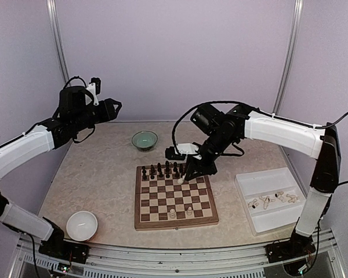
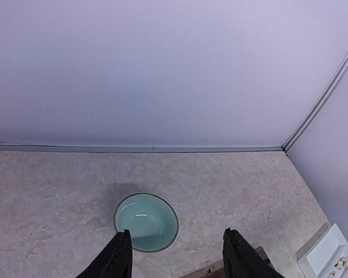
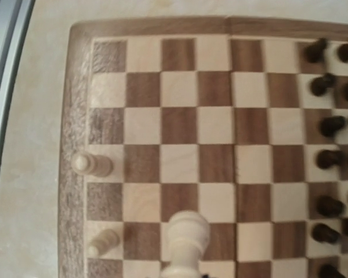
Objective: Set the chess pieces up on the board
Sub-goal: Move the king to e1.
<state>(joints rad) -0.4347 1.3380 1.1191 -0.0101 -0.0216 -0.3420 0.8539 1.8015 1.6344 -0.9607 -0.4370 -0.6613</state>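
Two chess pieces (image 1: pixel 172 213) line the board (image 1: pixel 162 223) edge (right gripper (image 1: pixel 184 177) grips another).

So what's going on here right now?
The right gripper holds a cream chess piece over the board, near the dark pieces. Two cream pieces already stand on the near row; others lie in the white tray. The left gripper hangs open and empty, raised off to the side.

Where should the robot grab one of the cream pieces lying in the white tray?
Probably around its middle, coming straight down from above. The cream pieces lie on their sides on the floor of the white tray, so a pinch should close across the length, and the walls block a sideways reach.
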